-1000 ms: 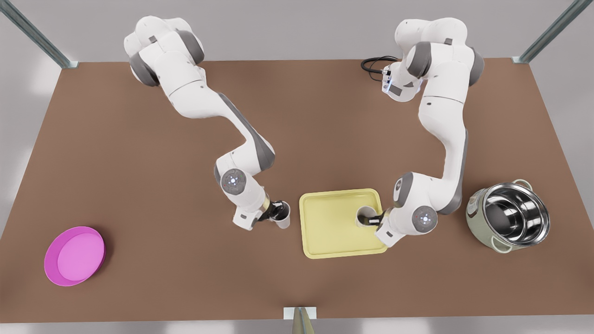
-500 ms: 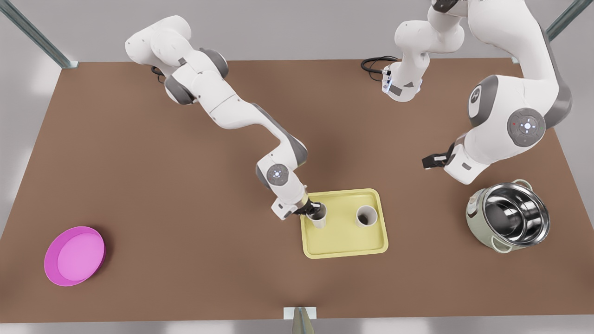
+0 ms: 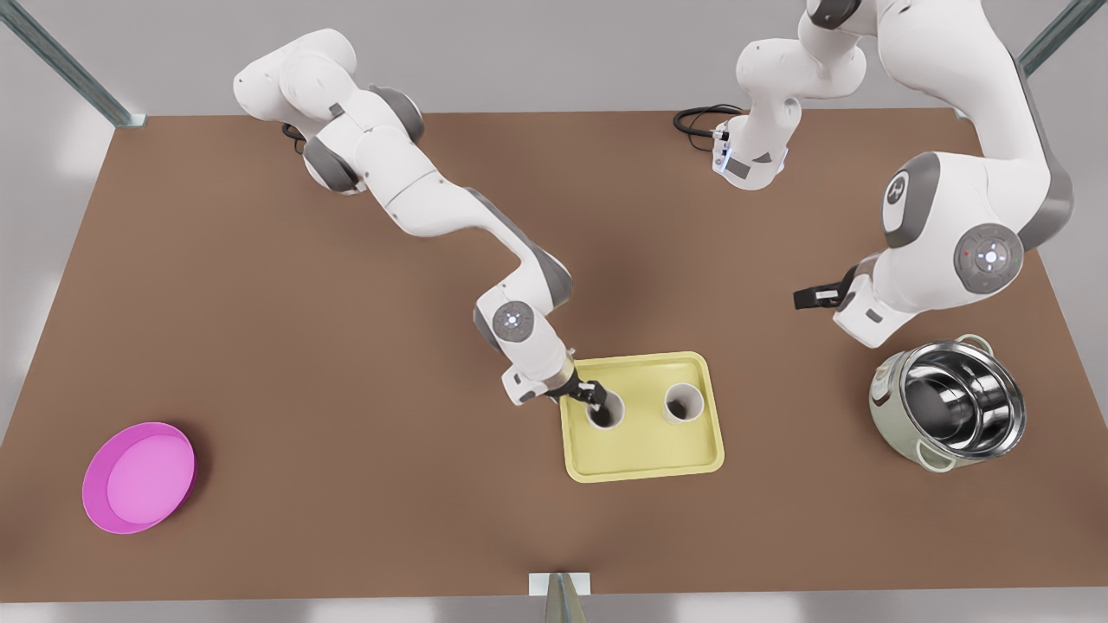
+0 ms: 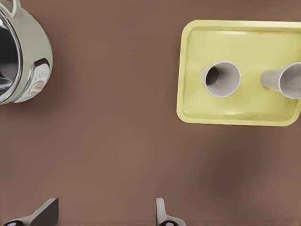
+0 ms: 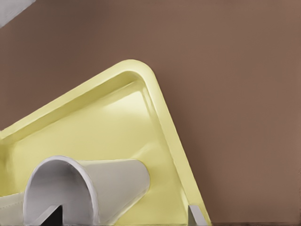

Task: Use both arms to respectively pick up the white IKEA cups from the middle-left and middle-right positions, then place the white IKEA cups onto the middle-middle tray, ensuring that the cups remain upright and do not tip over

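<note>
1. As both cups, one [image 3: 606, 412] beside the other [image 3: 683, 403], stand upright on the tray [image 3: 640, 452], placement looks done; only release and withdrawal are left.
2. The right gripper [image 3: 595, 398] is at the first cup's rim, fingers spread, apparently not clamping it.
3. The left gripper [image 3: 814, 297], fingers wide apart, waits above bare table, well apart from the cups.

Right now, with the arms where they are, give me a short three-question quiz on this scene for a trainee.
1. True or false: both white cups stand on the yellow tray.
2. Fill in: the right tool is at the cup nearer the front view's ____.
3. Which thing lies nearest the left tool? A) pink plate B) steel pot C) yellow tray

Key: 1 true; 2 left; 3 B.
</note>
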